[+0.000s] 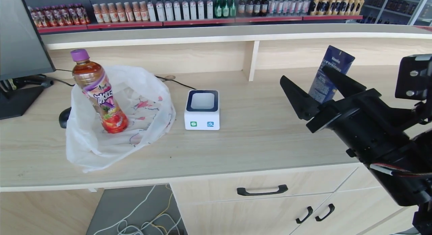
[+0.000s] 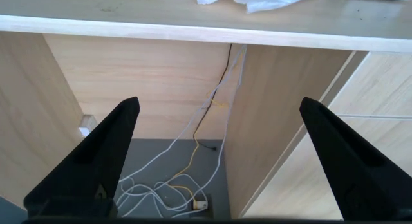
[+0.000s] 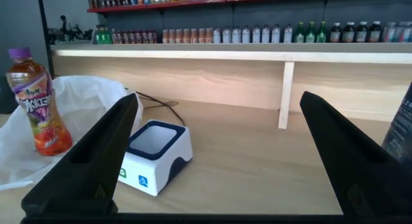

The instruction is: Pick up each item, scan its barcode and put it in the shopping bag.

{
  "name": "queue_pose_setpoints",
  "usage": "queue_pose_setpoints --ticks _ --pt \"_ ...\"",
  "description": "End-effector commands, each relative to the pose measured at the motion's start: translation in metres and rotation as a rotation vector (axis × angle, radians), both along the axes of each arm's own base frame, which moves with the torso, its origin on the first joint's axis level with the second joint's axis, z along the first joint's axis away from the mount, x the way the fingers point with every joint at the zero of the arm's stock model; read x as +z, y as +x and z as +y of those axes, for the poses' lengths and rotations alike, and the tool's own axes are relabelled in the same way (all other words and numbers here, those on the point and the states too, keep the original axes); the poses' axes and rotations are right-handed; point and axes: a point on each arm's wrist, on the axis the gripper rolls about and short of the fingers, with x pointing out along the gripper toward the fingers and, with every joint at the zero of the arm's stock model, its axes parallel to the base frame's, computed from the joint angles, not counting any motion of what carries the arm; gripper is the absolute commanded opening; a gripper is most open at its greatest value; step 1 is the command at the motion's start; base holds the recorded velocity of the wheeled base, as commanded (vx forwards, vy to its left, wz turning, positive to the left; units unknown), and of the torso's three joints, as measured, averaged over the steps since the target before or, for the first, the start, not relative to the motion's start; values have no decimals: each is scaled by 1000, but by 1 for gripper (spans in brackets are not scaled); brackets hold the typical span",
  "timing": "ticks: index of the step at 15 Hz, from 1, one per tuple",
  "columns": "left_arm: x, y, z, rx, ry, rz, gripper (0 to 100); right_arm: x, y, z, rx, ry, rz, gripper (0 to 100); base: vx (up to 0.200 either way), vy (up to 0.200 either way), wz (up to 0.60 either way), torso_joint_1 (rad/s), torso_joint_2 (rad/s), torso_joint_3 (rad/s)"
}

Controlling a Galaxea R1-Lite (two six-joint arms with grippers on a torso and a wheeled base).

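Observation:
A tea bottle [image 1: 99,93] with a purple cap stands tilted inside the white shopping bag [image 1: 148,110] on the counter's left side. A white scanner box [image 1: 201,109] with a dark-rimmed window sits mid-counter. A blue tube [image 1: 330,73] stands upright at the right rear. My right gripper [image 1: 303,73] hovers open above the counter's right side, in front of the tube and not touching it. The right wrist view has the bottle [image 3: 35,102], the scanner [image 3: 154,156] and the tube's edge [image 3: 402,124] beyond the open right gripper [image 3: 219,98]. My left gripper [image 2: 219,103] is open and empty below the counter's front edge.
A monitor [image 1: 20,35] and a dark mouse [image 1: 64,117] occupy the counter's far left. An upright divider [image 1: 251,59] rises from the rear shelf. Drawers with black handles [image 1: 262,190] lie under the counter. Loose cables [image 2: 187,179] lie on the floor in the open bay.

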Motion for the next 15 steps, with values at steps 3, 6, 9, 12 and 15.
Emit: queue_pose_setpoints --ticks 3,6,9,12,15 --pt "0 0 0 1 1 1 100 -1 0 0 0 -4 5 100 0 -200 0 5 1 2" --pt "0 0 0 1 3 1 100 -2 -3 -2 0 -5 6 100 0 0 0 0 0 0" --pt "0 0 0 -3 12 -2 100 -6 -7 -5 -2 -16 20 100 0 0 0 0 0 0" --pt "0 0 0 -1 12 -2 100 -16 -9 -30 -87 -38 53 100 0 0 0 0 0 0" --pt "0 0 0 -1 12 -2 100 -26 -8 -50 -168 -62 94 100 0 0 0 0 0 0"
